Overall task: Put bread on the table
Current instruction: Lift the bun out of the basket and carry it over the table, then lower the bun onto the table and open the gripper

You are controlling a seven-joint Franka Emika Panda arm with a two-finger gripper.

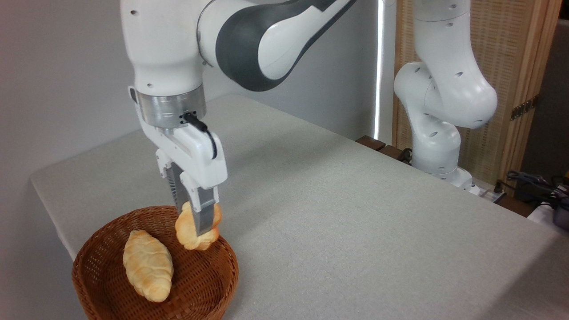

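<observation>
A small, lumpy golden-tan bread roll [189, 234] hangs in the air over the far right rim of the round wicker basket [95, 253], clear of the basket's floor. My gripper [194, 226] points straight down and is shut on the bread, one grey finger [204, 218] crossing its front. The table [338, 213], covered in light grey-beige cloth, spreads to the right of the basket.
A longer, paler loaf [147, 265] lies inside the basket at the lower left. The arm's white base [438, 146] stands at the table's far right edge, with cables [533, 182] beyond it. A grey wall runs behind the table.
</observation>
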